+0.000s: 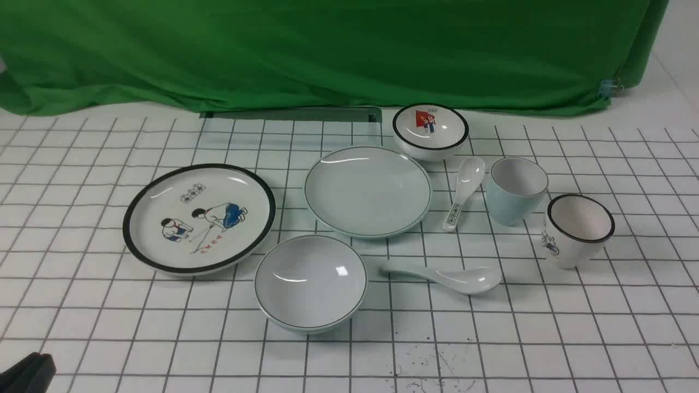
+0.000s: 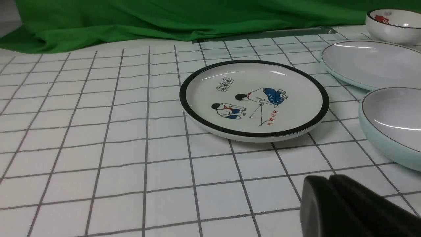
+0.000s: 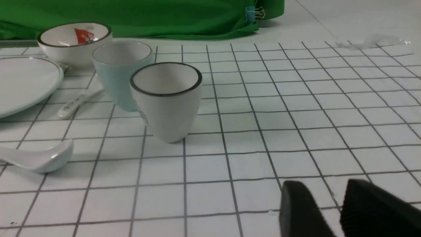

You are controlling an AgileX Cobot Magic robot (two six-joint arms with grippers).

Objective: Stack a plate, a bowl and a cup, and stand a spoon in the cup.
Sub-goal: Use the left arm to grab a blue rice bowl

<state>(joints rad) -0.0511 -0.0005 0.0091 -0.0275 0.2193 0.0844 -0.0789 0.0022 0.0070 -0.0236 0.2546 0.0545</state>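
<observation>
The plain pale blue-green plate (image 1: 367, 190) lies mid-table and shows in the left wrist view (image 2: 371, 62). The plain bowl (image 1: 311, 281) sits in front of it, separate. The light-blue cup (image 1: 515, 189) stands upright to the right, also in the right wrist view (image 3: 121, 72). The plain spoon (image 1: 445, 276) lies flat between bowl and cup. My left gripper (image 2: 329, 179) is shut and empty, low at the near left corner (image 1: 24, 371), short of the bowl (image 2: 393, 121). My right gripper (image 3: 324, 187) is open and empty over bare table, out of the front view.
A large cartoon plate (image 1: 199, 216) lies at left. A white black-rimmed bowl with a red picture (image 1: 430, 130) sits at the back. A printed spoon (image 1: 464, 191) and a white black-rimmed cup (image 1: 578, 229) flank the light-blue cup. Green cloth (image 1: 327, 49) hangs behind.
</observation>
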